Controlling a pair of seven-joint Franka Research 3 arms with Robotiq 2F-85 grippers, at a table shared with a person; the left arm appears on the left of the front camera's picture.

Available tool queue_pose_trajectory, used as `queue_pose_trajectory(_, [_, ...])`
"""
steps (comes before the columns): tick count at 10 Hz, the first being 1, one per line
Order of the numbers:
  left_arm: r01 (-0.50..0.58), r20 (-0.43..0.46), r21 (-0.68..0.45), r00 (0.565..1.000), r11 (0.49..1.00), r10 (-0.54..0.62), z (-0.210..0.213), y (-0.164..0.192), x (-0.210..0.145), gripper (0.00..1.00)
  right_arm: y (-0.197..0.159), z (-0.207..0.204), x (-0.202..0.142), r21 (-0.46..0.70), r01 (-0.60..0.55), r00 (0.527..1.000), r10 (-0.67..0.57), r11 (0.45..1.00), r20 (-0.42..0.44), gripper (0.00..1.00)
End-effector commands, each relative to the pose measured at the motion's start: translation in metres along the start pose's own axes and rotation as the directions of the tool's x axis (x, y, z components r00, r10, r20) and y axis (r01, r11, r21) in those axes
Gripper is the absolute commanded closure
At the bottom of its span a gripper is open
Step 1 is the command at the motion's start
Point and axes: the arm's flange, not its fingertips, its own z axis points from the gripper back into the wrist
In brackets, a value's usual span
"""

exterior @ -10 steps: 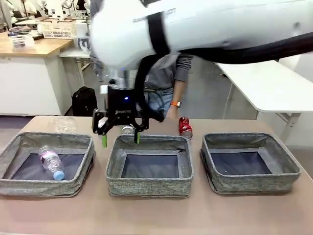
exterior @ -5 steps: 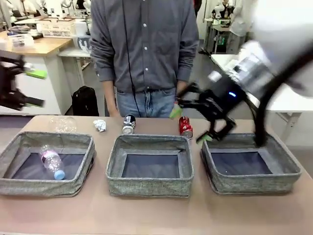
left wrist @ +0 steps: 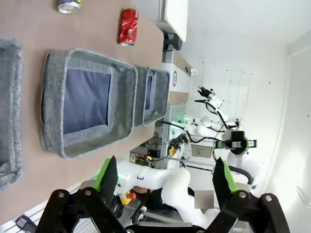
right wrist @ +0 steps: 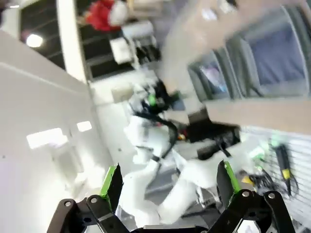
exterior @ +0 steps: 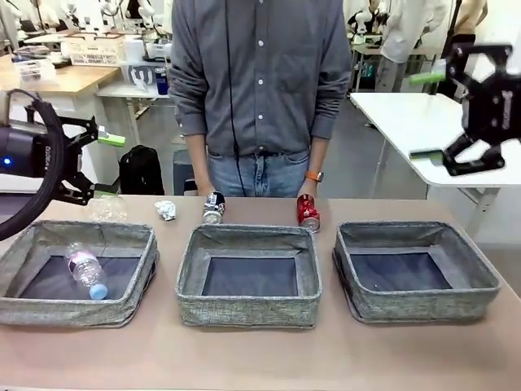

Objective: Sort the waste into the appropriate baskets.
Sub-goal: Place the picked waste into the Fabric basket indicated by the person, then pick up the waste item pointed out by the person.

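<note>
In the left basket [exterior: 81, 233] lies a clear bottle with a pink label and blue cap [exterior: 84, 269]. Along the table's far edge lie another clear bottle [exterior: 106, 208], a white wad [exterior: 165, 209], a black-and-white can [exterior: 213, 207] and a red can [exterior: 308, 212]. The middle basket [exterior: 248, 236] and the right basket [exterior: 407, 230] hold nothing. My left gripper [exterior: 106, 163] hangs open above the table's far left corner. High at the far right, my right gripper [exterior: 426, 116] is open too. The left wrist view shows its gripper [left wrist: 165, 179] open, the red can [left wrist: 128, 26] and the middle basket [left wrist: 53, 97].
A person in a grey shirt stands at the far side, one hand [exterior: 308, 189] hanging just above the red can. A white table [exterior: 415, 122] stands behind on the right. The right wrist view is blurred, its gripper [right wrist: 170, 182] open, with baskets [right wrist: 272, 63] far off.
My right arm has swung from over the middle basket's back rim up to the far right, empty. The left gripper has come in a little at the left. The waste has not moved.
</note>
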Motion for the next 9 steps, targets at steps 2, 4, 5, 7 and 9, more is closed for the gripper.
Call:
queue_pose_trajectory(2, [0.037,0.02,0.006,0.999,0.999,-0.037,-0.0004,-0.0134,-0.0043,0.0,0.0157,-0.0023,-0.0101,0.043,-0.029,0.998,0.027,0.999,0.054,0.0])
queue_pose_trajectory(4, [0.037,0.02,0.006,0.999,0.999,-0.037,-0.0004,-0.0134,-0.0043,0.0,0.0157,-0.0023,-0.0101,0.043,-0.029,0.998,0.027,0.999,0.054,0.0])
queue_pose_trajectory(5, [0.037,0.02,0.006,0.999,0.999,-0.037,-0.0004,-0.0134,-0.0043,0.0,0.0157,-0.0023,-0.0101,0.043,-0.029,0.998,0.027,0.999,0.054,0.0])
queue_pose_trajectory(7, [0.037,0.02,0.006,0.999,0.999,-0.037,-0.0004,-0.0134,-0.0043,0.0,0.0157,-0.0023,-0.0101,0.043,-0.029,0.998,0.027,0.999,0.054,0.0])
queue_pose_trajectory(9, [0.037,0.02,0.006,0.999,0.999,-0.037,-0.0004,-0.0134,-0.0043,0.0,0.0157,-0.0023,-0.0101,0.043,-0.029,0.998,0.027,0.999,0.054,0.0])
